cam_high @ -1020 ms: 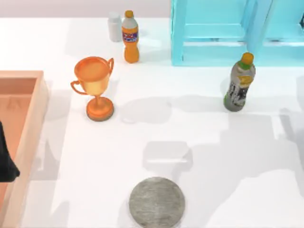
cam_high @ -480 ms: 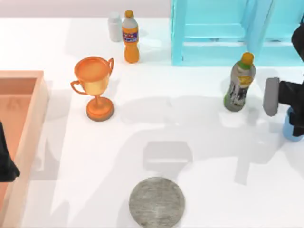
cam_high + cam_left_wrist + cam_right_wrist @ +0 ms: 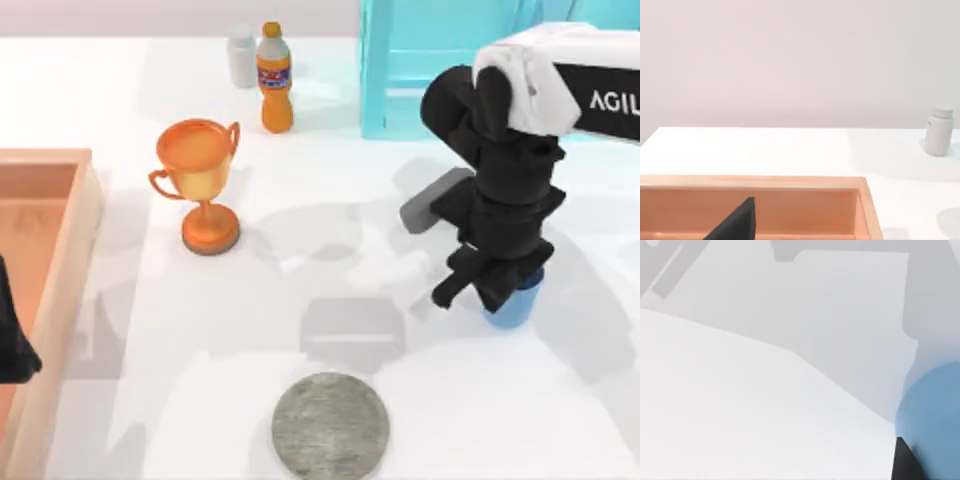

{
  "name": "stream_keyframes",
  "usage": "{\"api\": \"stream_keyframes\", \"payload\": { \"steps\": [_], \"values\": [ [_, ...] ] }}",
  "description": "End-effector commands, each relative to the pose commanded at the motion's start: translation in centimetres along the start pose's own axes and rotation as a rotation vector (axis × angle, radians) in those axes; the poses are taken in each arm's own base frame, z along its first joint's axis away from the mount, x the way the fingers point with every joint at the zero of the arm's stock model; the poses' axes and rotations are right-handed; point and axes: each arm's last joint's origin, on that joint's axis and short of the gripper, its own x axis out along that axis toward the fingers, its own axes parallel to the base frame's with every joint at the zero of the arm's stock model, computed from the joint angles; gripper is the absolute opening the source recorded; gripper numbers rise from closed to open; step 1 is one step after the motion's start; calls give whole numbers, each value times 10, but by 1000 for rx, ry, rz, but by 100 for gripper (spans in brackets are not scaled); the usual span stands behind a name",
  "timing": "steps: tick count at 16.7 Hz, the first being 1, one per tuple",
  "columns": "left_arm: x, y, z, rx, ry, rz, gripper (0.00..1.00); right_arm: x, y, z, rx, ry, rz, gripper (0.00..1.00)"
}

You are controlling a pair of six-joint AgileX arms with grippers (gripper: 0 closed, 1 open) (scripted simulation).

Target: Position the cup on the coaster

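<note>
Top view, coaster [image 3: 330,424]: grey disc at six o'clock on the tabletop [image 3: 300,300], bare, awaiting the cup.
Cup [image 3: 514,300]: four o'clock, well apart from coaster, gripped, likely for carrying.
Right tool [image 3: 500,290]: closed around the cup; half a second ago both sat at the right edge.
Left tool [image 3: 12,345]: parked at nine o'clock; grip cannot tell.
Trophy [image 3: 200,180]: eleven o'clock, unmoved.
</note>
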Motion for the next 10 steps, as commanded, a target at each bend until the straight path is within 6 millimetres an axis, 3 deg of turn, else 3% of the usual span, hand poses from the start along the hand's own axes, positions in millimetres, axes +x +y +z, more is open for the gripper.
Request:
{"api": "stream_keyframes", "payload": {
  "steps": [5, 10],
  "values": [
    [0, 0, 0, 0, 0, 0, 100, -17, 93, 29, 390, -19, -28, 0],
    [0, 0, 0, 0, 0, 0, 100, -42, 172, 31, 656, -107, -18, 0]
  ]
}}
